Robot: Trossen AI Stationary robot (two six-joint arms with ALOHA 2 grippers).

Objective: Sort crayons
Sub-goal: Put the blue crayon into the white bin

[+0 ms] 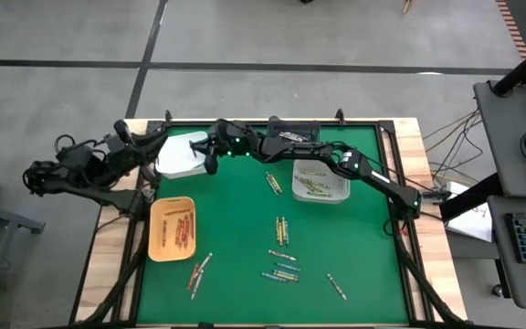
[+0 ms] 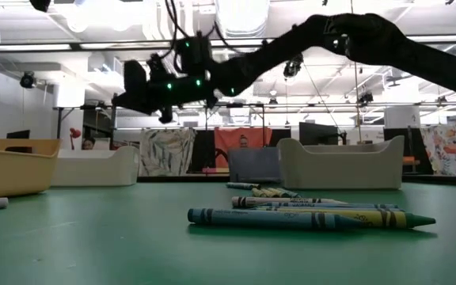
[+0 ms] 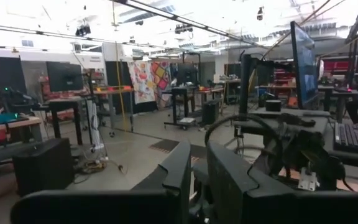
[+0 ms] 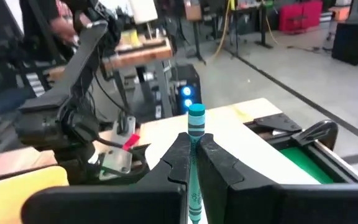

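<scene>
Above the white tray (image 1: 183,155): I am carrying a blue-green crayon (image 4: 195,134).
My right gripper (image 4: 194,155) is clamping it upright for dropping among matching colours.

We see a teal crayon (image 4: 195,134) pinched upright between the right fingers (image 4: 178,163); other crayons (image 1: 282,229) lie scattered on the green counter (image 1: 236,228).

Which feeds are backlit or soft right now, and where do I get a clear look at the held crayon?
Low view: bright ceiling lights silhouette the arms; the nearest crayons are sharp, the trays behind softer. Left wrist view: slightly blurred, room only. Right wrist view: the teal crayon stands crisp in the right end effector, background soft. High view: evenly lit, no glare.
</scene>
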